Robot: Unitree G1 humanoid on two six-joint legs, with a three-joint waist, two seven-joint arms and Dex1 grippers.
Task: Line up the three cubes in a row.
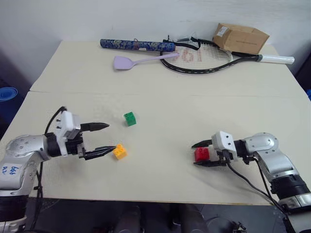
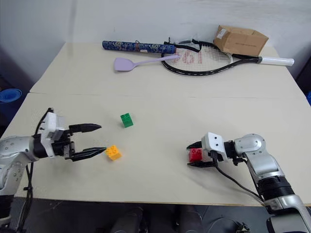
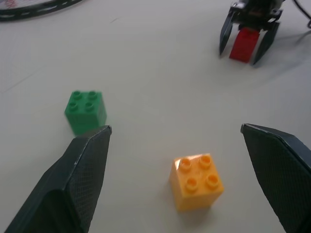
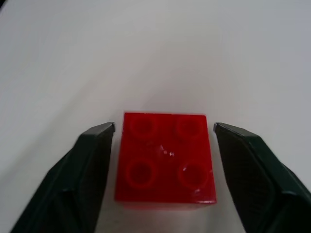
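Note:
Three studded cubes lie on the pale table (image 1: 160,92). The green cube (image 1: 129,118) sits left of centre, and the yellow-orange cube (image 1: 120,151) is a little nearer and to its left. My left gripper (image 1: 111,136) is open wide and points right, its near fingertip just beside the yellow-orange cube (image 3: 197,182), which lies ahead between the fingers. The red cube (image 1: 201,154) rests on the table at the right, between the fingers of my right gripper (image 1: 194,154). In the right wrist view a narrow gap shows on each side of the red cube (image 4: 165,158), so that gripper is open.
Along the far side lie a blue patterned tube (image 1: 137,45), a lilac spatula (image 1: 138,60), a tennis racket (image 1: 204,60) and a cardboard box (image 1: 240,38). A seam crosses the table (image 1: 160,92) at mid-depth. The front edge runs close below both grippers.

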